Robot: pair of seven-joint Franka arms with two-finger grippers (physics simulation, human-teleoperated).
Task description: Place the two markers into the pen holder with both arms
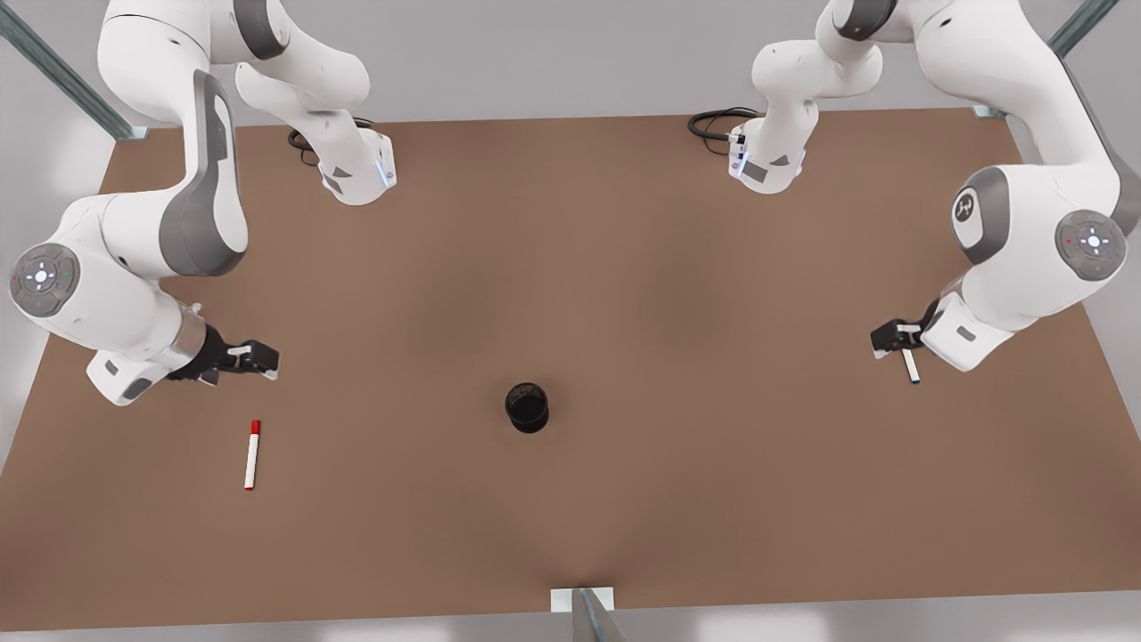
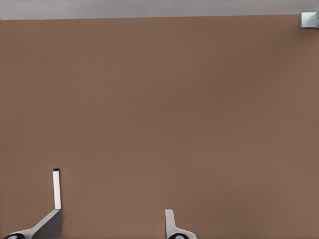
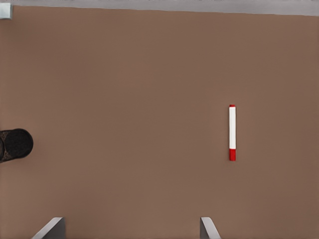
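Progress is basically zero so far: neither marker has been dropped into the pen holder (image 1: 527, 407), which stands upright on the brown surface (image 1: 624, 267) about midway between the two arms, and nothing can be seen poking out of its rim.

The red marker (image 1: 252, 455) is lying flat toward the front view's left, well apart from the holder. The right gripper (image 1: 263, 358) hovers near it but not over it, and its jaws are spread wide with nothing between them.

The blue marker (image 1: 911, 366) is over on the front view's right, right at the left gripper (image 1: 887, 341). In the left wrist view those jaws are also spread, and the marker is seen just beside one finger rather than clamped between the two, so it's judged as not picked up yet.

So both grasps, both carries and both drops are left to do.

Hard to make out: part of the blue marker's barrel is covered by the gripper, and whether it's actually touching that finger can't be told. The holder's dark inside can't be checked either.
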